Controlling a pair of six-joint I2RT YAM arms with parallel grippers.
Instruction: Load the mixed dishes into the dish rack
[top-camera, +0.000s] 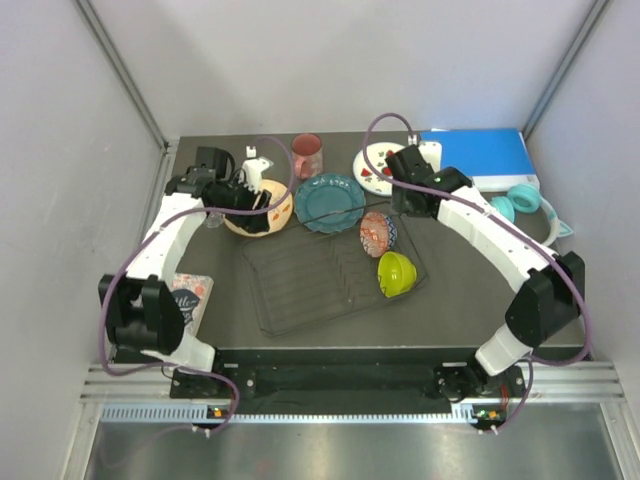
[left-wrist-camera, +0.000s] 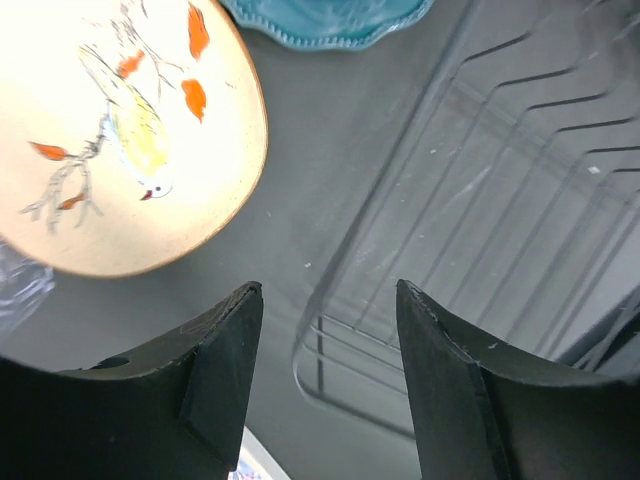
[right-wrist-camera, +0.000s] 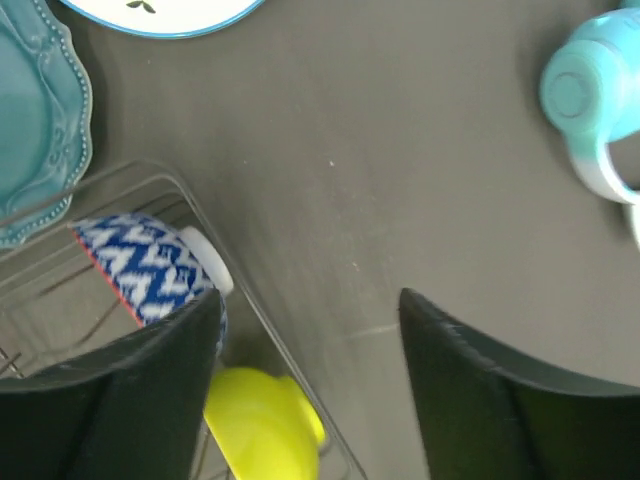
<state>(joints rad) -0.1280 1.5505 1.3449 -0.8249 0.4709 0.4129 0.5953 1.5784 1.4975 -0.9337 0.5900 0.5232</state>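
Observation:
The black wire dish rack (top-camera: 300, 285) lies mid-table. At its right end a patterned bowl (top-camera: 379, 231), blue-and-white outside (right-wrist-camera: 150, 265), and a lime-green bowl (top-camera: 396, 272) (right-wrist-camera: 262, 425) stand on edge. A teal scalloped plate (top-camera: 329, 202) lies just behind the rack, a cream floral plate (top-camera: 250, 218) (left-wrist-camera: 110, 130) to its left. A pink-red mug (top-camera: 307, 155) and a white plate with red marks (top-camera: 376, 170) stand farther back. My left gripper (top-camera: 262, 200) (left-wrist-camera: 328, 290) hangs open between the cream plate and the rack corner (left-wrist-camera: 330, 370). My right gripper (top-camera: 408, 205) (right-wrist-camera: 310, 298) is open above bare table beside the rack's right edge.
A blue binder (top-camera: 480, 158) lies at the back right, with teal headphones (top-camera: 525, 208) (right-wrist-camera: 590, 90) in front of it. A small booklet (top-camera: 188, 297) lies near the left arm. Something clear (left-wrist-camera: 15, 290) sits by the cream plate's left edge.

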